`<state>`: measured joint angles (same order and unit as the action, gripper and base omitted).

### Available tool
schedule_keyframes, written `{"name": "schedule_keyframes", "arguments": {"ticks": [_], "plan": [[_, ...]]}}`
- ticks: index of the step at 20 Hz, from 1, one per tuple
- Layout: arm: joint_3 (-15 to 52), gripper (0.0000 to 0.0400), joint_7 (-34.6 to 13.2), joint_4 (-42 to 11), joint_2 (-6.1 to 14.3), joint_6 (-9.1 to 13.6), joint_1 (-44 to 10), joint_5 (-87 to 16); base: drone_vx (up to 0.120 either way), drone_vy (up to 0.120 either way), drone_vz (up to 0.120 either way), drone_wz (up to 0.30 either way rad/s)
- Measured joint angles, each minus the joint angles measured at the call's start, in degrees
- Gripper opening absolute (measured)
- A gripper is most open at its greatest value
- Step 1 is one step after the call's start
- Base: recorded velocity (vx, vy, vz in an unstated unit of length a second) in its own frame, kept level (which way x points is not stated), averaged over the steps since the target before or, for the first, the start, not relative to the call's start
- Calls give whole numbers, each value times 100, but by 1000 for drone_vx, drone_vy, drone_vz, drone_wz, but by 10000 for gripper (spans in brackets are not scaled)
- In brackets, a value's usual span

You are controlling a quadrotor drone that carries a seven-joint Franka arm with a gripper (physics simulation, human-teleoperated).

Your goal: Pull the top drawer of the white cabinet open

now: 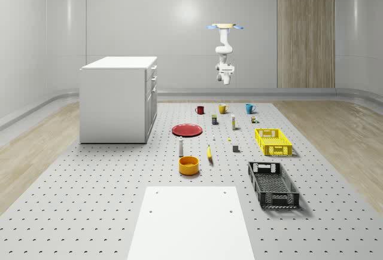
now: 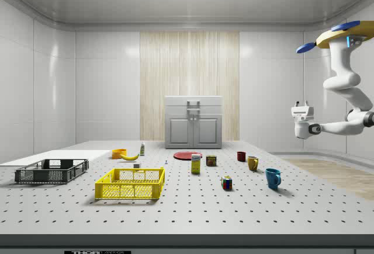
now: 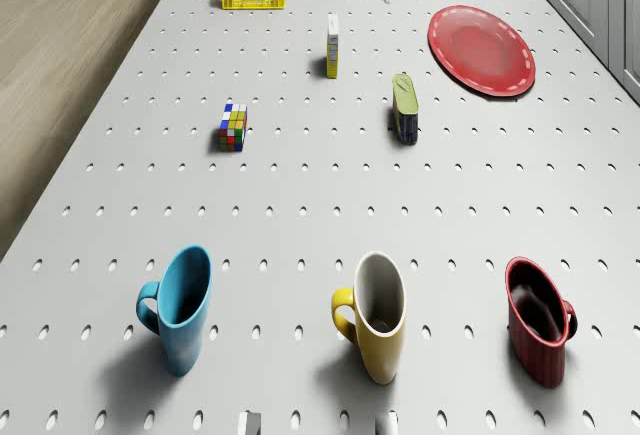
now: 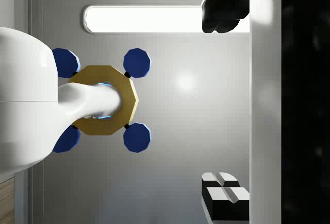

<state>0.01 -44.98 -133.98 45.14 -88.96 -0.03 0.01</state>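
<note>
Up in the whole-scene view the drone [image 1: 225, 27] hovers over the table's far end, its gripper [image 1: 225, 79] well off to the right of the white cabinet [image 1: 118, 98], whose top drawer [image 1: 153, 70] faces it; the wrist view shows its fingers [image 4: 225, 195] wide apart, holding nothing.

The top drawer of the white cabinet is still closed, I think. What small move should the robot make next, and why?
Probably fly toward the white cabinet. The drone hovers high beyond the three mugs, and the gripper hangs in open air, well away from the top drawer, which looks shut. The approach must come before any reach for the handle.
</note>
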Motion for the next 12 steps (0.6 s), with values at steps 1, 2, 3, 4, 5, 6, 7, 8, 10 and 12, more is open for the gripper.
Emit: {"name": "schedule_keyframes", "arguments": {"ticks": [1,2,3,4,5,6,7,8,10,12], "plan": [[1,363,2,118,-5,108,-3,1,0,0,0,0],[3,350,4,239,-20,210,-6,2,0,0,0,0],[4,340,5,362,-43,305,-9,3,0,0,0,0],[6,332,7,485,-72,395,-11,4,0,0,0,0],[7,326,8,609,-106,480,-13,5,0,0,0,0],[8,322,9,733,-145,561,-16,6,0,0,0,0],[9,318,10,855,-186,637,-18,7,0,0,0,0],[11,315,10,973,-228,708,-19,7,0,0,0,0],[13,311,12,1183,-306,832,-23,9,0,0,0,0],[14,309,13,1351,-370,927,-26,10,0,0,0,0]]}}
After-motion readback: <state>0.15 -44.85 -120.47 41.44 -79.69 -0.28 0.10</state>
